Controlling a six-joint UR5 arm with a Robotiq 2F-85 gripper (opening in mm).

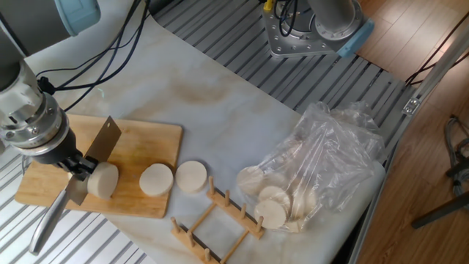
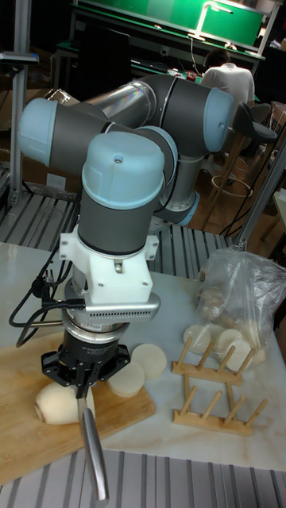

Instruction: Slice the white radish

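White radish [image 1: 102, 180] is seen lying at the lower left of the frame on the wooden cutting board [image 1: 150, 138], with the cleaver [image 1: 94, 158] set against it. The cleaver's blade is clamped by the gripper [image 1: 76, 166], which sits just left of the radish. Two cut discs [image 1: 156, 179] are placed further right, one hanging off the board edge. A cutting stroke is judged to be in hand; next, the blade must be pressed straight down through to the board.

Arm's parked at the left edge of the frame, wrist pointing straight down, gripper [image 1: 75, 164] fingers [image 2: 83, 382] pinched tight on the cleaver near the bottom of the tall view.
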